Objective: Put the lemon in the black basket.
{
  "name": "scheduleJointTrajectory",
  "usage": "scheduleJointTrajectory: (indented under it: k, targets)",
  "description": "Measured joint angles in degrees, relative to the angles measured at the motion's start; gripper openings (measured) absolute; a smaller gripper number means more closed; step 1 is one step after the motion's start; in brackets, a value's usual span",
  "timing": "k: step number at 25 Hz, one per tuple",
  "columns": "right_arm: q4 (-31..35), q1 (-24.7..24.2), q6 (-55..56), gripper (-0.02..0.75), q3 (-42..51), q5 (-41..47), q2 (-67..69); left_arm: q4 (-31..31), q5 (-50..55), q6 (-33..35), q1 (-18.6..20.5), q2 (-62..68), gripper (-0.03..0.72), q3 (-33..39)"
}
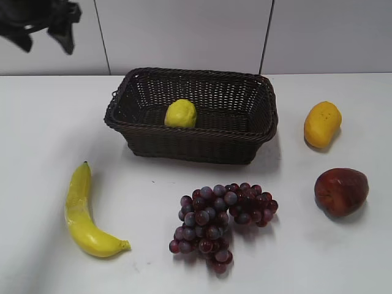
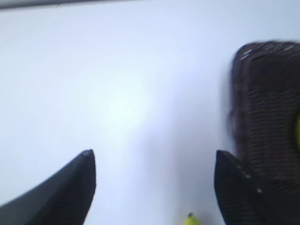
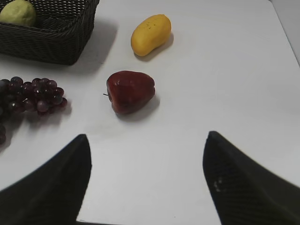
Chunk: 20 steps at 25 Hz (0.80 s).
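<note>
The lemon lies inside the black basket, left of its middle; it also shows in the right wrist view inside the basket. My left gripper is open and empty, raised at the far left, well left of the basket. In the left wrist view its jaws are spread over bare table, with the basket's end at the right. My right gripper is open and empty over the table's near right corner; it is out of the exterior view.
A banana lies front left, its tip in the left wrist view. A bunch of dark grapes lies in front of the basket. An orange-yellow oblong fruit and a dark red fruit lie at the right.
</note>
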Motion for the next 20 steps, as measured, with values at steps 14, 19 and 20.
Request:
scheduleJointTrajectory:
  k: [14,19,20]
  targets:
    - [0.00,0.00,0.00,0.561,0.00,0.00,0.00,-0.02,0.49,1.08,5.15,-20.39,0.530,39.94]
    - [0.00,0.00,0.00,0.561,0.00,0.00,0.00,-0.68,-2.91,1.08,5.15,-34.82,0.522,53.49]
    - [0.00,0.00,0.00,0.561,0.00,0.00,0.00,-0.68,-2.91,1.08,5.15,-37.74,0.523,55.56]
